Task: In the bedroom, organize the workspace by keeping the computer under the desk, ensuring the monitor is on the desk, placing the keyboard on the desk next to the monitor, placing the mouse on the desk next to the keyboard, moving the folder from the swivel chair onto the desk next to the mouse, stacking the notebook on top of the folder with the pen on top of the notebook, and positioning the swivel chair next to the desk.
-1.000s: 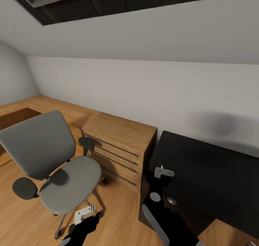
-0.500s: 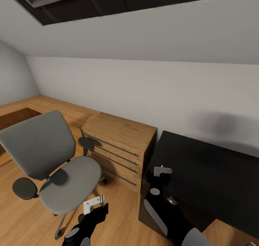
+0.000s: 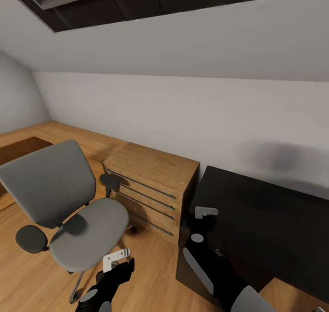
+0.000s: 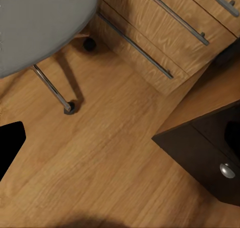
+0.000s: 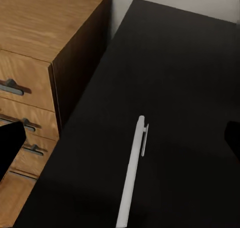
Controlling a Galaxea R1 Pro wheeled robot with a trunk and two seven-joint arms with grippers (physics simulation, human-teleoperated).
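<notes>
Pen (image 5: pixel 133 172) lies loose on the black tabletop (image 3: pixel 265 220) at lower right, under the right claw (image 3: pixel 205 211). Swivel chair (image 3: pixel 68 211) stands lower left beside wooden drawers (image 3: pixel 151 188); left claw (image 3: pixel 114 259) hovers over floor. Whether either claw is spread, I cannot tell.

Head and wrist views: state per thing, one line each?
swivel chair: upright on the floor, seat bare, beside the wooden drawer unit.
wooden drawer unit: drawers shut.
pen: lying flat on the black top.
black top: bare apart from the pen.
left gripper: over the floor by the chair, holding nothing.
right gripper: above the black top's edge, open or shut unclear.
</notes>
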